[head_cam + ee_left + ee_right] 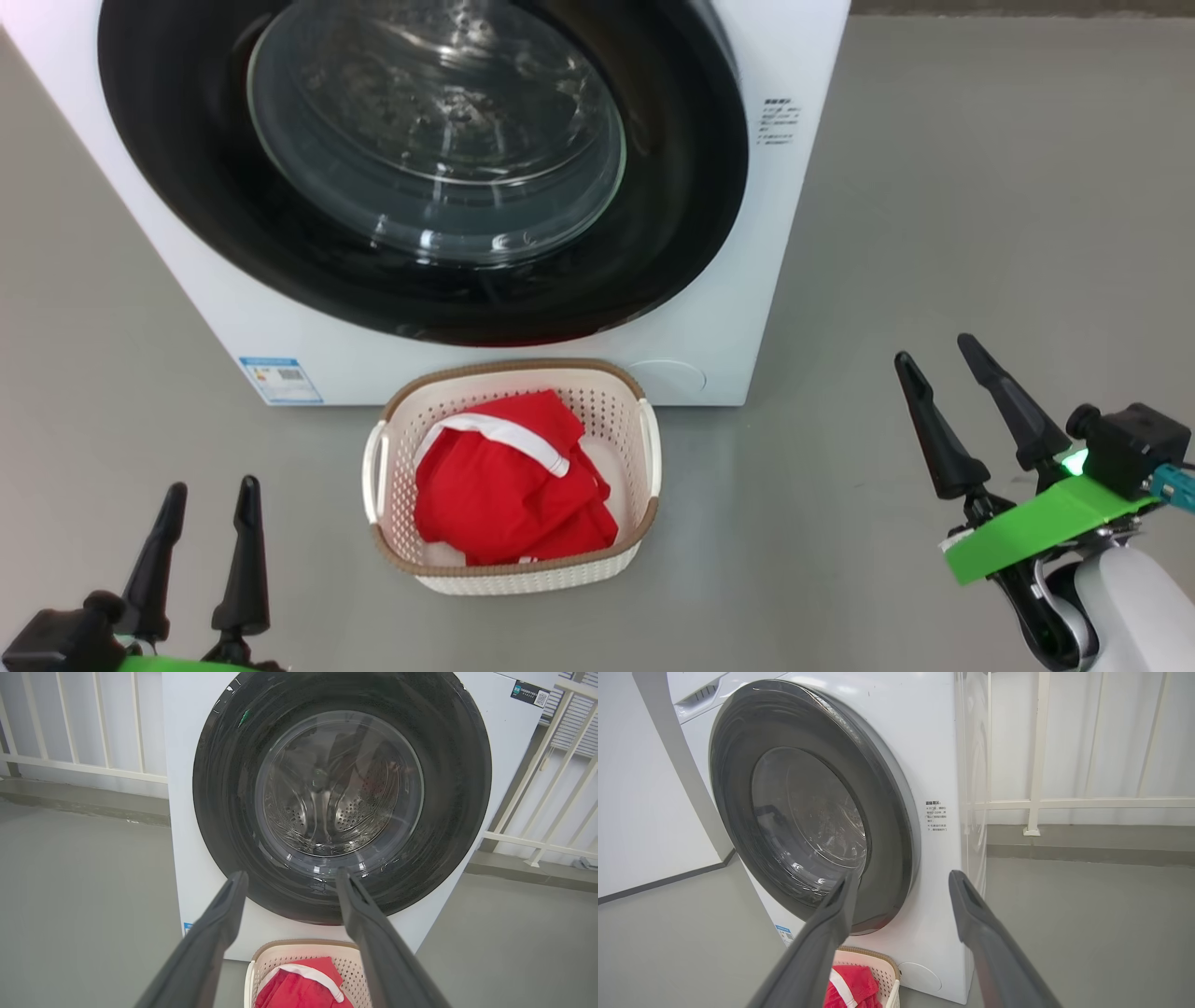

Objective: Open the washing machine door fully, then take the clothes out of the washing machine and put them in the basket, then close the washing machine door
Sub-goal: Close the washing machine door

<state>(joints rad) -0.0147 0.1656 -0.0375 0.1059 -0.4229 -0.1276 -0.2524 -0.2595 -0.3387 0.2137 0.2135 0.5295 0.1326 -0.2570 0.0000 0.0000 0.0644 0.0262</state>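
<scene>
Left gripper (pixel 213 483) and right gripper (pixel 934 347) stand wide open and empty in the head view, either side of the basket (pixel 509 366) holding the clothes (pixel 504 485) before the washing machine (pixel 794 75). From the left wrist, the washing machine door (pixel 224 788) looks flush and the drum (pixel 327 826) seems emptied. From the right wrist, no gap shows at its rim, so I judge a light press there would confirm the latch.

White washing machine (pixel 794 233); glossy black washing machine door (pixel 681 187), clear glass centre. Bright red clothes (pixel 504 490), white trim band. Cream perforated basket (pixel 532 579), brown woven-look rim. Blue label (pixel 280 380). Grey floor (pixel 980 187).
</scene>
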